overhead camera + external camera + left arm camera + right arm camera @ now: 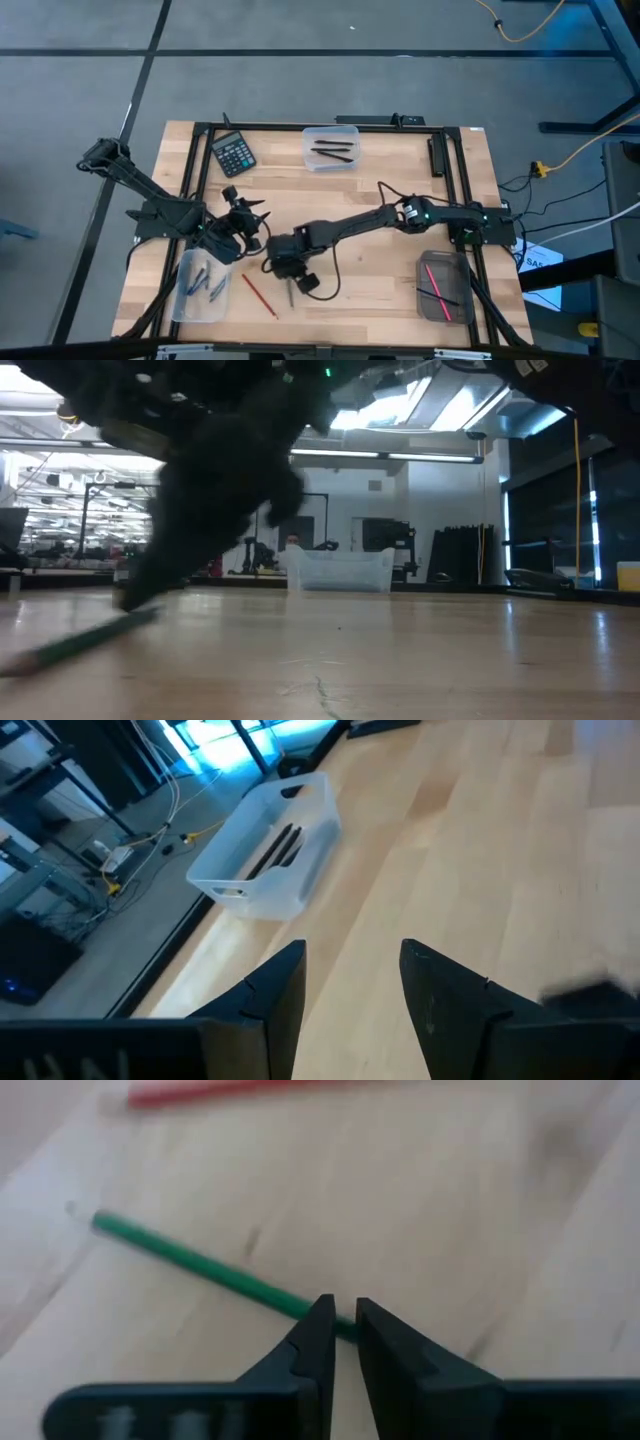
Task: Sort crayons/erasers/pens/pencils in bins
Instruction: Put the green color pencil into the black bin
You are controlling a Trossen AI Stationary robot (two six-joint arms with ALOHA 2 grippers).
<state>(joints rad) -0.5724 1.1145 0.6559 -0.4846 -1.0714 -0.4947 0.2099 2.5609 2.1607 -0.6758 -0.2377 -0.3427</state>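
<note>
In the high view, a wooden table (330, 190) is seen from above; the left gripper (248, 216) is held at centre-left of the frame, beside the clear bin (199, 287) at lower left, in which grey-blue sticks (203, 284) are lain; the right gripper (291, 283) is stretched to lower centre, pointed down at a dark green pencil (291, 293) on the table; a red pencil (259, 294) is lain just left of it, apart from both bins; a second clear bin (331, 147) with black pens (334, 150) is set at upper centre, a black calculator (233, 153) to its left; the smoky bin (445, 288) at lower right is seen with a pink stick (436, 282) inside.

In the low view, the upper left is filled by a blurred dark arm; the green pencil (75, 643) is lain at lower left; the far clear bin (340, 570) is seen at centre.

In the left wrist view, the left gripper (352, 975) is shown parted and empty at the bottom; the bin of pens (267, 849) is placed at upper left.

In the right wrist view, the right gripper (340, 1330) is shown at bottom centre, its fingers nearly closed about the green pencil (195, 1263), which is run toward upper left; the red pencil (215, 1090) is lain along the top edge.
</note>
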